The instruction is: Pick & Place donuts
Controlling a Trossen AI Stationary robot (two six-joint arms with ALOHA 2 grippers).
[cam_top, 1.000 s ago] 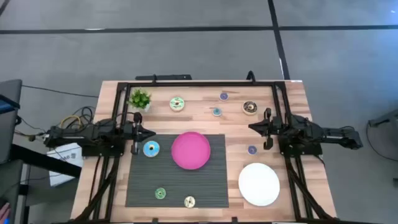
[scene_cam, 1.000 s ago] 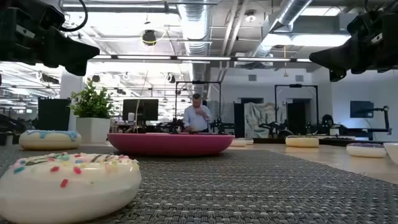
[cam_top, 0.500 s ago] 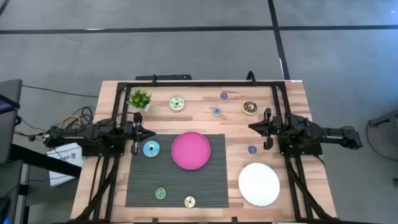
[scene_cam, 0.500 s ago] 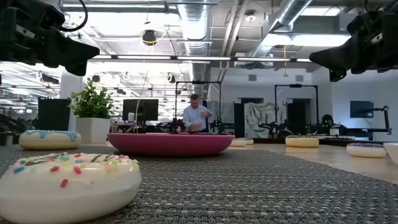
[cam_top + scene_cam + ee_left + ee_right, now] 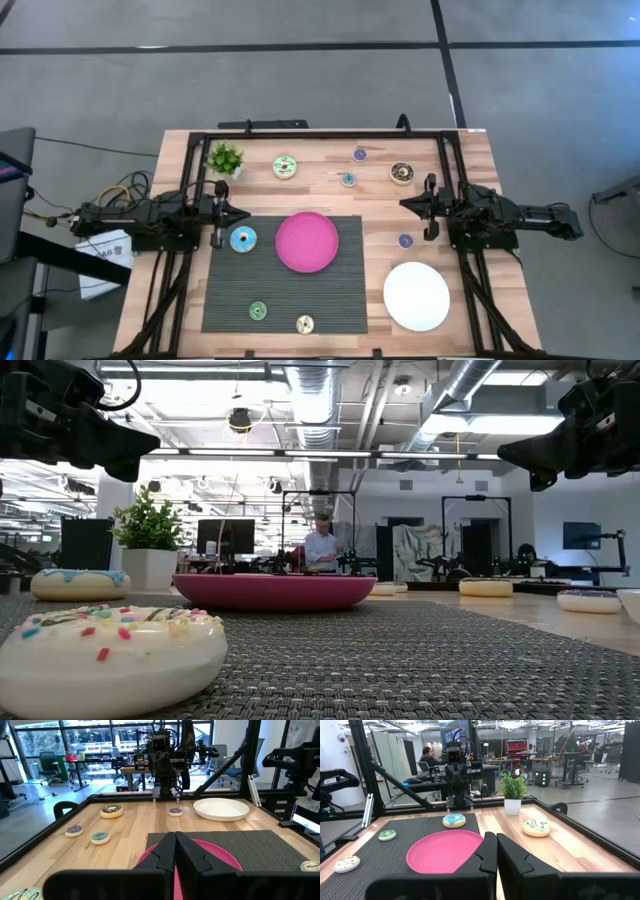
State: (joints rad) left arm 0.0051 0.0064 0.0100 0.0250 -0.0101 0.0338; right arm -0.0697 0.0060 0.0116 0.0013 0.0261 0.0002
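Left gripper (image 5: 218,213) closed and empty beside blue donut (image 5: 242,238), right gripper (image 5: 428,207) closed and empty near purple donut (image 5: 404,240), pink plate (image 5: 306,241) on grey mat (image 5: 230,285)

The left arm reaches in level from the table's left edge, its left gripper (image 5: 222,212) raised above the surface with fingers (image 5: 162,851) pressed together. The right arm mirrors it from the right edge, the right gripper (image 5: 427,208) likewise closed and raised.
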